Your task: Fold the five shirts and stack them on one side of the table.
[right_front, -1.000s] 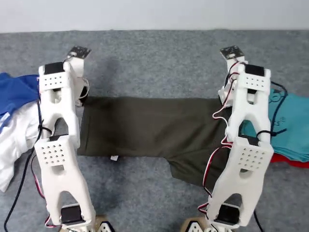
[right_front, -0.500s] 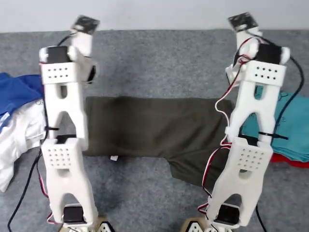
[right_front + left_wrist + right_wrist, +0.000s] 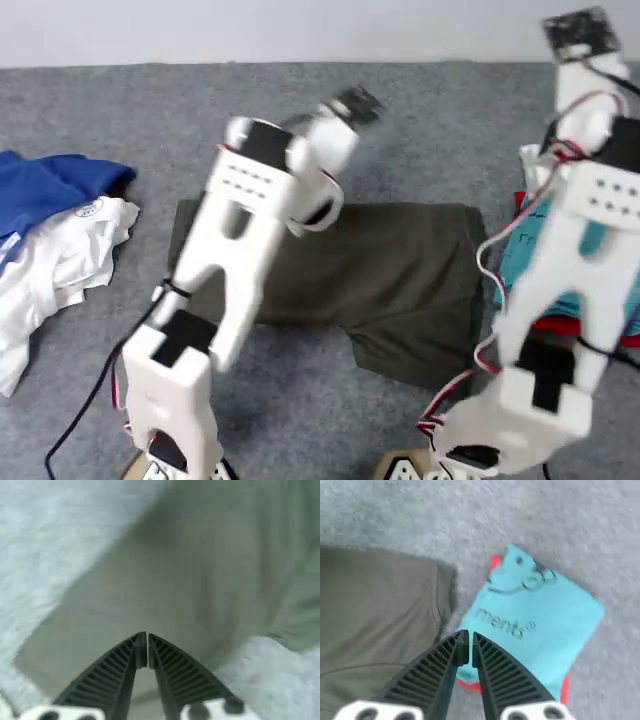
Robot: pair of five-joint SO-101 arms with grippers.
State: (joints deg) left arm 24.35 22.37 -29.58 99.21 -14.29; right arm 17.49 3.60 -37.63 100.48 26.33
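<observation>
Left gripper hangs over the olive shirt, fingers together, nothing between them. Right gripper is also pressed together and empty, above the teal shirt's left part.

The olive shirt lies mid-table between the arms as a long flat band. One flap sticks out on its near side, toward the right arm's base. Fabric is mostly smooth, with a few soft creases.

Progress, as a judgement: about two of five done. The teal shirt is a neat folded square just right of the olive shirt, on top of a red shirt that shows as slivers at its edges. The olive shirt looks half folded, and the flap needs tucking.

Left of the olive shirt and apart from it, a white shirt and a blue shirt lie crumpled, unfolded. Beyond the olive shirt is grey table.
</observation>
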